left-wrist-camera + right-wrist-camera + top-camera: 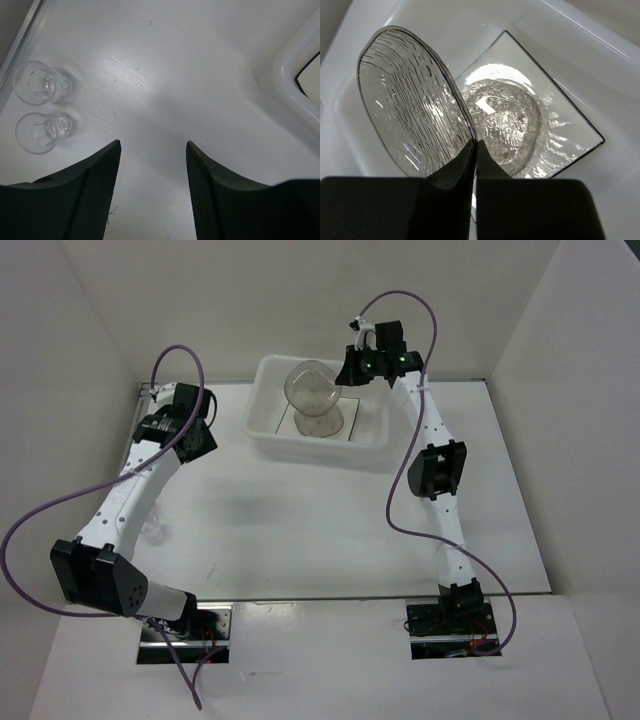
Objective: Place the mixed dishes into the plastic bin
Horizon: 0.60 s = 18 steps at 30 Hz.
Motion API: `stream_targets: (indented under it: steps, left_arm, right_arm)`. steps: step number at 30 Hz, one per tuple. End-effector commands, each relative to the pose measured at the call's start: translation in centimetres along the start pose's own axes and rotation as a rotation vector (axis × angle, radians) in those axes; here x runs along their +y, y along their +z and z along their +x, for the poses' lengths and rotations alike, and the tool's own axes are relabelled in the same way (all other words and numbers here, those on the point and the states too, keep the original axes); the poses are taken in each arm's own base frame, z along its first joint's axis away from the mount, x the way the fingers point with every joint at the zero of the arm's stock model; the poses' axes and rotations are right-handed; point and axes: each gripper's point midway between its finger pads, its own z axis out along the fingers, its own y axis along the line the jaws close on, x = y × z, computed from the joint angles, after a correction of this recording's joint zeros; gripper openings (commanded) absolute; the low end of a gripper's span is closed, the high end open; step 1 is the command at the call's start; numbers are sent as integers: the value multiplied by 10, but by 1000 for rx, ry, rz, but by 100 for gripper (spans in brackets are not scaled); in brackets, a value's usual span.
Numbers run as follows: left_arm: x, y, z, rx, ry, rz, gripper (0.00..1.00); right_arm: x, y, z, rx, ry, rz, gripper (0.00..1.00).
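White worktop point(300, 530) carries one plastic bin point(318, 450) holding one square plate point(570, 120); one round dish point(505, 120) lies on that plate, and a second round dish point(410, 110) hangs tilted above it, clamped by its edge in the right pincer point(475, 150). Two tiny cups point(40, 82) sit side by side on the worktop outside the bin, ahead of the left pincer point(152, 160), whose jaws stand apart on nothing

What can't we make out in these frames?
1. Tiny cups: only the left wrist view shows them clearly; in the top view they are faint, beside the left arm.
2. Plastic bin: left wrist view, cut off by the right edge.
3. Square plate: right wrist view, partly covered by the resting dish, held dish and right hand.
4. Left hand: top view, fingers hidden under the left arm.
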Motion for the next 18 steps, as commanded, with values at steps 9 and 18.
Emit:
stream_targets:
  steps: [9, 18]
  left_arm:
    - [-3, 9, -6, 6, 35, -11, 63]
    - [-3, 15, -3, 25, 38, -20, 63]
  right_arm:
    - [-48, 22, 34, 62, -20, 123, 1]
    - [-47, 48, 71, 139, -17, 102, 6]
